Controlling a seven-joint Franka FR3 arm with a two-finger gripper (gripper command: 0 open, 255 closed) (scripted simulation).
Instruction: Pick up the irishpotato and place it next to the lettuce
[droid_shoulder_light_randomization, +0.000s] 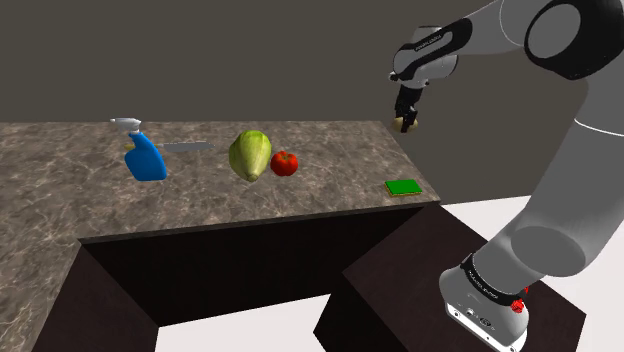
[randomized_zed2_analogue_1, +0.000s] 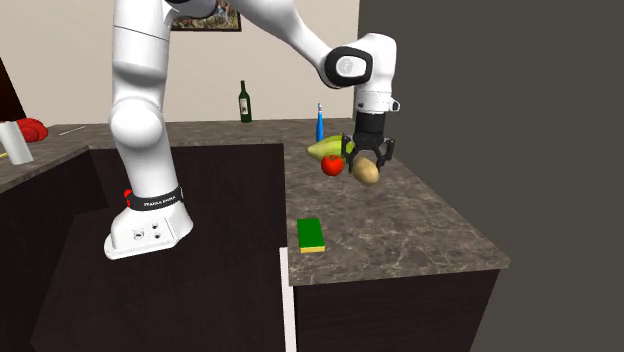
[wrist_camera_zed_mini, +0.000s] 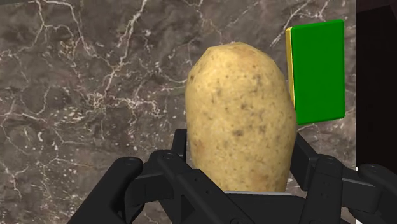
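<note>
Potato (wrist_camera_zed_mini: 242, 114) hangs clasped in the gripper (randomized_zed2_analogue_1: 367, 163), which points straight down above the marbled counter (randomized_zed2_analogue_1: 425, 228).

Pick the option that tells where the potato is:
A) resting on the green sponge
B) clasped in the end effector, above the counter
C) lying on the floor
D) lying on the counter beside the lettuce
B: the potato is clasped between the fingers of the end effector, held above the counter and well apart from the lettuce.
</note>
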